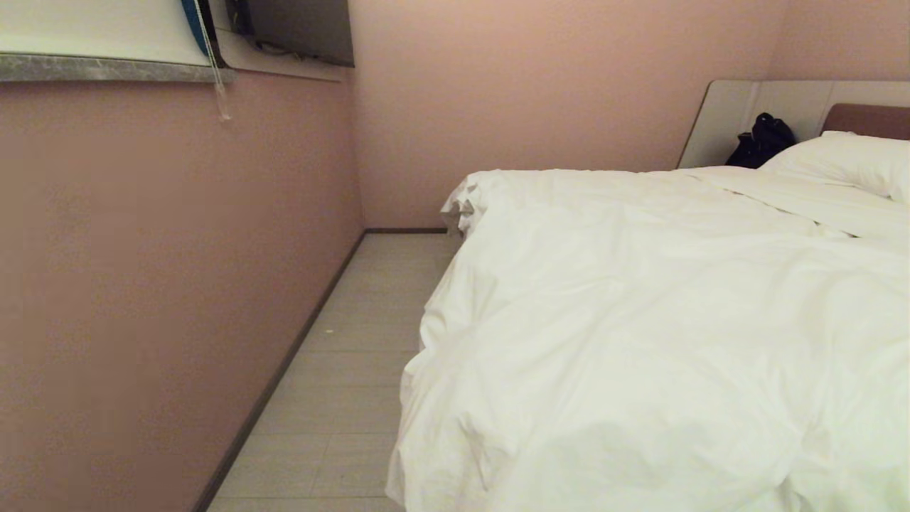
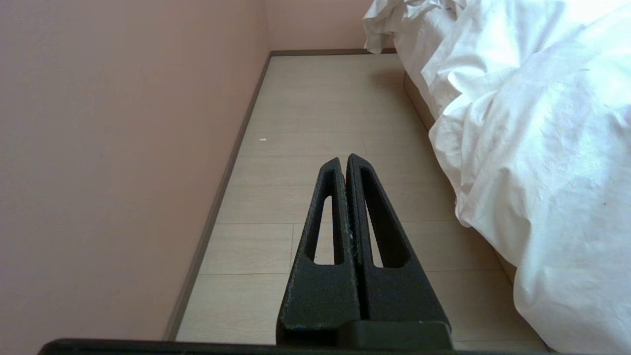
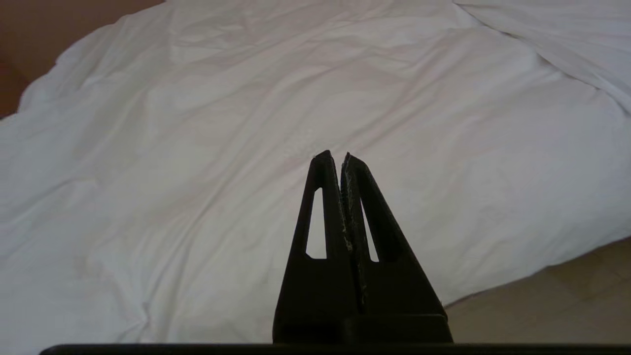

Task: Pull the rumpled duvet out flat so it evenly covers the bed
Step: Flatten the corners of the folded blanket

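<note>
The right tool (image 3: 336, 157) is hanging clenched and empty above the duvet (image 3: 197, 172), which is spreading wrinkled beneath and ahead of its tips, draping over the bed (image 2: 416, 101). The left tool (image 2: 344, 160) is resting clenched, holding nothing, over the floor (image 2: 305, 123), the duvet's hanging edge off to its side.

Both grippers' fingers (image 2: 345, 162) (image 3: 335, 160) pressed together
</note>
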`<state>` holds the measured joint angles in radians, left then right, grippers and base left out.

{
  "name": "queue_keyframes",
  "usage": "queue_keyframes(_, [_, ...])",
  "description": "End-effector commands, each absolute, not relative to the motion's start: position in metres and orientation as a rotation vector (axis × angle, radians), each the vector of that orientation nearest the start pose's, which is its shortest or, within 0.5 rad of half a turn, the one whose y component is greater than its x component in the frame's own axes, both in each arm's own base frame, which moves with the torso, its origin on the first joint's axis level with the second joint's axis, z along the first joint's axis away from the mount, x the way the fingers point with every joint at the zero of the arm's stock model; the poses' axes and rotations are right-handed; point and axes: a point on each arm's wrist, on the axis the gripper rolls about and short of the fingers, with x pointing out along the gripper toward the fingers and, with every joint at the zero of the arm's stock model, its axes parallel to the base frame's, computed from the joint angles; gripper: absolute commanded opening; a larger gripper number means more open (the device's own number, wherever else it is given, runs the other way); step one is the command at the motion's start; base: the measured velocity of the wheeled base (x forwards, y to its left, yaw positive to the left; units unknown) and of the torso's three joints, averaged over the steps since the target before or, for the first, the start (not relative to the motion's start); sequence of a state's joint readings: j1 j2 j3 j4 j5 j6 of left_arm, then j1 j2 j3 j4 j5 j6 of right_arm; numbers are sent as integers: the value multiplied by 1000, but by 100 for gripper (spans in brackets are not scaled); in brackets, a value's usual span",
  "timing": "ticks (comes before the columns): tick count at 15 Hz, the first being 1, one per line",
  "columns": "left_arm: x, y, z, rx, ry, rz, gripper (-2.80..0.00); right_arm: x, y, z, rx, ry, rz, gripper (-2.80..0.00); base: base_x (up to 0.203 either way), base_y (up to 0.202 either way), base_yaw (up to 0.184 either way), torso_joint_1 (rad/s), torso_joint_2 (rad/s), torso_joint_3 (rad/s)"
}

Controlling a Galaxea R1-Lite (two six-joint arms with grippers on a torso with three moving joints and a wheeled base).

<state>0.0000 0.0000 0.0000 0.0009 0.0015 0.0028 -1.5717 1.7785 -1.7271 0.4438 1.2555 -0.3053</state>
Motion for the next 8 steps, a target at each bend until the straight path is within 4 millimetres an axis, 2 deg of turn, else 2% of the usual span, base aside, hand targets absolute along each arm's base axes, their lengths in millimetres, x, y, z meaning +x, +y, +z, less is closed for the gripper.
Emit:
queue_keyframes(1, [-23, 0, 75, 3, 0, 2, -280, 24, -319, 328, 114, 105, -282, -280, 0, 0, 0, 0, 0, 0])
queue_keyframes(3, [-23, 0, 75, 3, 2, 2, -280, 25, -325, 335, 4, 88, -284, -280, 0, 0, 0, 0, 0, 0])
queue_keyframes(5, [-23, 0, 75, 3, 0, 2, -280, 25, -340, 329, -92, 73, -288, -280, 0, 0, 0, 0, 0, 0])
queue_keyframes(8, [-23, 0, 75, 3, 2, 2, -280, 25, -351, 295, -45, 71, -254, -280, 0, 0, 0, 0, 0, 0])
